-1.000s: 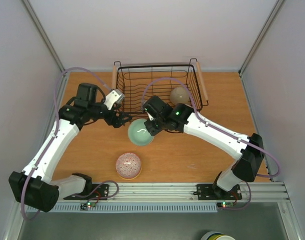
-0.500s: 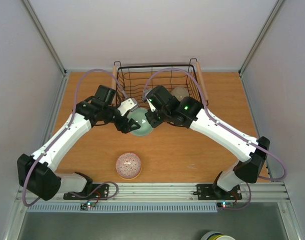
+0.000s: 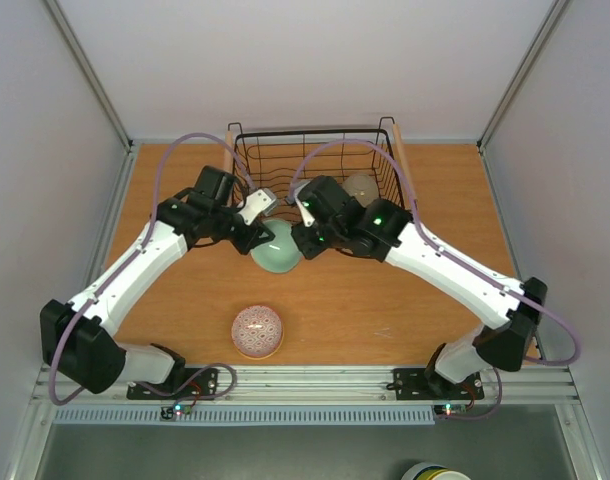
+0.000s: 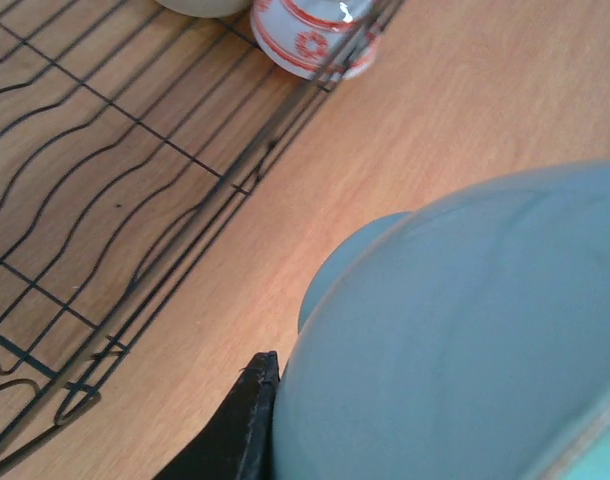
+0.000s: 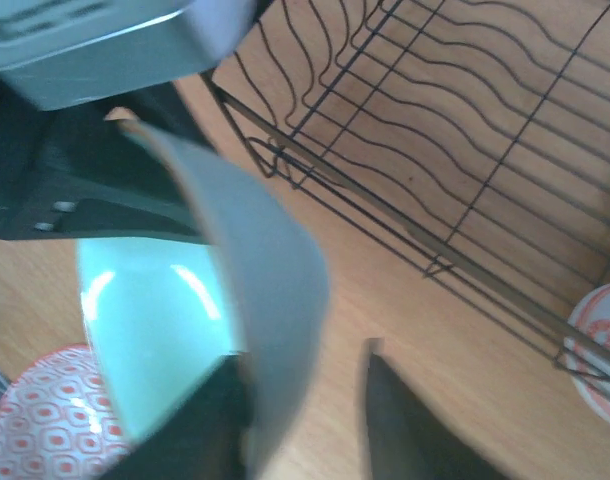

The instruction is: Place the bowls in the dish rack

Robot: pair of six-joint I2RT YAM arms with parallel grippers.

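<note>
Pale green bowl (image 3: pixel 276 250) is where I'm looking. It is tipped up on edge just outside the dish rack's (image 3: pixel 305 129) near wall, with both arms crowded round it. The left end effector (image 3: pixel 262 232) looks clamped on the bowl's rim: its wrist view shows one dark finger pressed flat against the outer wall, though the other finger is out of sight. The right end effector (image 3: pixel 301 240) straddles the opposite rim with its jaws apart. One finger (image 5: pixel 385 410) stands visibly clear of the bowl's wall, so it is not pinching anything.

To me that reads as a hand-over, with the left arm taking the weight so the right can let go. I'd guess the bowl is held tilted rather than flat so that it can go over the wires and stand between them.

Inside the rack a beige bowl (image 3: pixel 360 186) sits toward the far right corner. A red-and-white bowl (image 4: pixel 310 35) appears to sit behind the near wall (the right arm hides it from above). A red-patterned bowl (image 3: pixel 257 331) waits on the table (image 3: pixel 385 300), well out from the rack's near side, not yet loaded.
</note>
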